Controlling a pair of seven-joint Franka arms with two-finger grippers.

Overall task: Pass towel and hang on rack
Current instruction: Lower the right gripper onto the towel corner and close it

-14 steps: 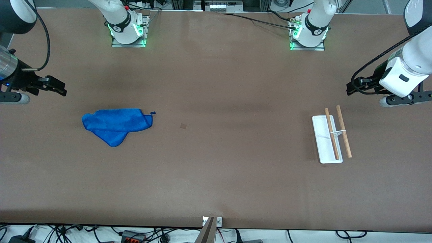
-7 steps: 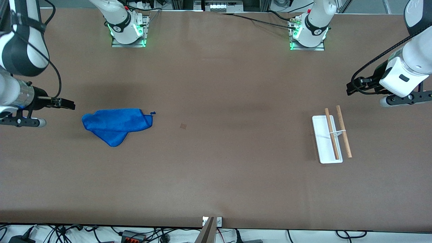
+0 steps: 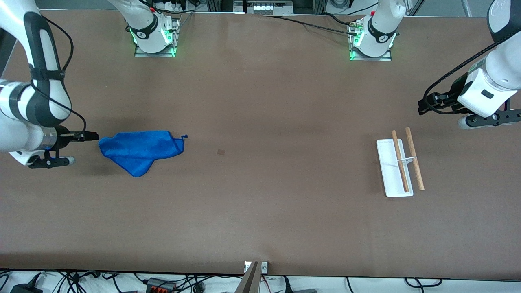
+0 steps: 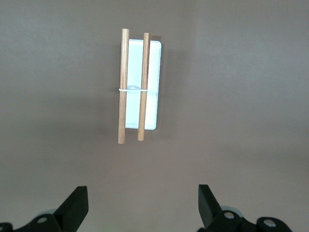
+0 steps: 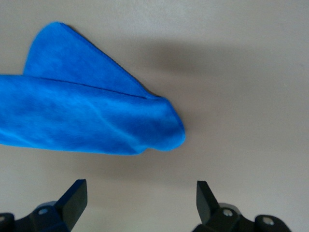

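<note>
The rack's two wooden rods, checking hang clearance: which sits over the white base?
The wooden rod toward the right arm's end; the other rod overhangs the table.

- No text, label, brand, number or sign can be read anywhere in these views.
- The dark bands on the two arm bases carry small white marks, too small to make out.
</note>
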